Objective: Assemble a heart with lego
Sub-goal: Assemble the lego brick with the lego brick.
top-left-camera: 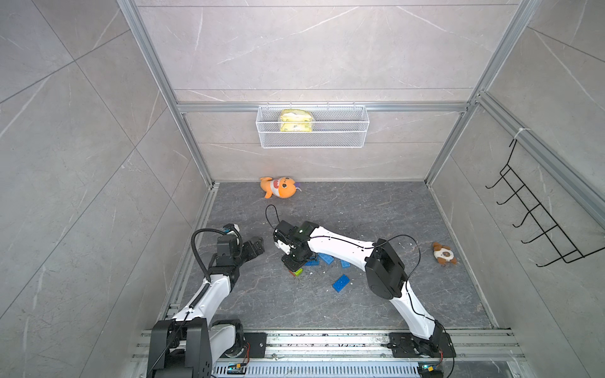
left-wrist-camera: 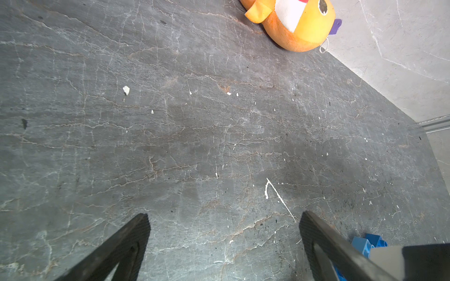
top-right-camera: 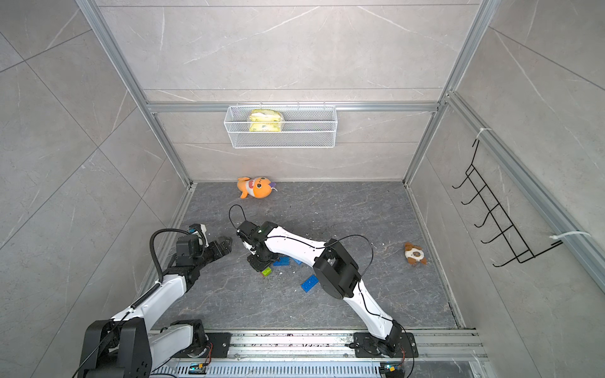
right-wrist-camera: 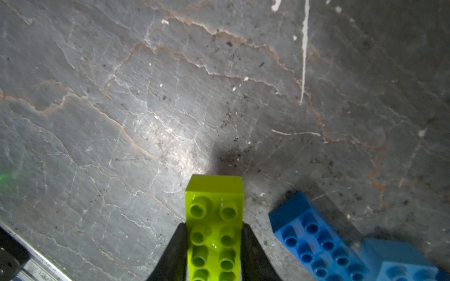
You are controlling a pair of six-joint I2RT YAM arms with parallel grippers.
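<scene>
Across the dark veined floor (top-left-camera: 327, 311) both my arms reach out from the rail at the near edge, the right stretched over the middle, the left bent near the left wall. On the back wall hangs a white wire basket (top-left-camera: 312, 140) with a yellow packet (top-left-camera: 296, 120) inside, and on the right wall a black hook rack (top-left-camera: 537, 216). An orange plush shark (top-left-camera: 280, 187) lies against the back wall; a small brown plush (top-left-camera: 443, 253) sits well off to the right, apart from everything else. My left gripper (left-wrist-camera: 224, 215) hovers over bare floor, fingers spread wide with nothing between them. My right gripper (right-wrist-camera: 213, 225) points down at the middle of the floor, its two black fingers (right-wrist-camera: 176, 245) pressed against the long sides of the lime-green brick (right-wrist-camera: 214, 194); whether that brick rests on the floor or hangs just above it I cannot tell. The blue bricks (top-left-camera: 326, 258) lie loose just beside that grip, partly under my right forearm, with a lone blue brick (top-left-camera: 341, 283) nearer the rail. Through the right wrist camera a blue oblong (right-wrist-camera: 314, 236) lies just beside the green one without touching it, and a second blue brick (right-wrist-camera: 401, 260) meets one end of it; joined or merely touching, I cannot tell.
</scene>
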